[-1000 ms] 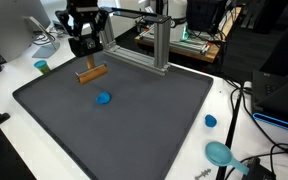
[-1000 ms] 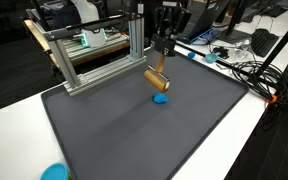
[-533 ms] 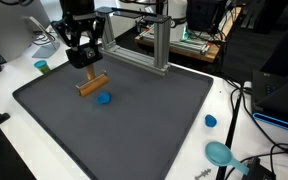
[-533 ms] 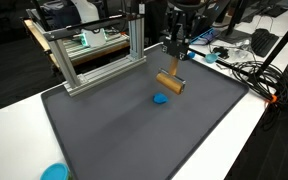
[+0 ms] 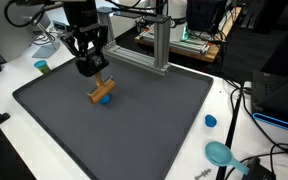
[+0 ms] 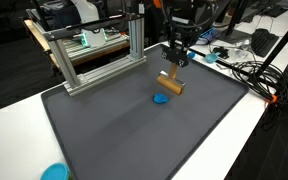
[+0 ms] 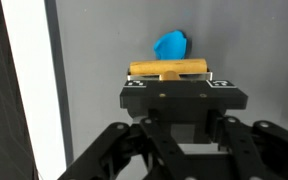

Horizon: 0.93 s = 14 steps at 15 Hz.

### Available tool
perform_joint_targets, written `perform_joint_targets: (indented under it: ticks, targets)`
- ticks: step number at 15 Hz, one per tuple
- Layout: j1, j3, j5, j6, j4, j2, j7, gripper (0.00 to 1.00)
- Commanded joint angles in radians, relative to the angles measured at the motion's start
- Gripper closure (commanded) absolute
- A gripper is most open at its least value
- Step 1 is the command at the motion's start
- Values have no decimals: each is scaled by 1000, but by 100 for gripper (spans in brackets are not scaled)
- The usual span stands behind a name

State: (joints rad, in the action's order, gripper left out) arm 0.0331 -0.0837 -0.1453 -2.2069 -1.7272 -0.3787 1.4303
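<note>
a white tabletop (image 5: 2,98) carries a wide dark grey mat (image 5: 149,125), and an aluminium frame (image 5: 160,42) stands at the mat's far edge. the black claw (image 5: 96,80) hangs over the mat near that frame, closed on a wooden roller with a handle (image 5: 103,93).

the roller is a short, light brown cylinder with a plain, smooth surface. it is held by the handle at its middle and its ends don't reach past the black gripper, as the wrist view shows (image 7: 169,69). it lies roughly level and looks clear of the mat. a small bright blue piece (image 6: 160,98) sits on the mat near it. in an exterior view the roller partly covers that piece, and in the wrist view the blue piece (image 7: 171,45) shows just beyond the roller.

a second ago the roller was a little higher and already near the blue piece. since then the claw has moved it a little sideways and down and turned it, with the grip unchanged. the blue piece has not moved.
</note>
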Motion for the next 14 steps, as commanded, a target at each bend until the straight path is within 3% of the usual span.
perform_joint_targets:
  ticks: [1, 4, 5, 6, 8, 9, 14]
  targets:
    - [51, -11, 82, -33, -13, 2, 94, 77]
    - [76, -6, 121, -25, -1, -7, 125, 77]
    - [52, 6, 83, -15, 1, -14, 84, 77]
    - [56, 9, 84, -15, 1, -15, 87, 52]
    - [54, 10, 83, -15, 1, -18, 86, 52]
    - [52, 9, 83, -15, 1, -21, 85, 77]
    - [79, 3, 115, -51, -18, -28, 112, 77]
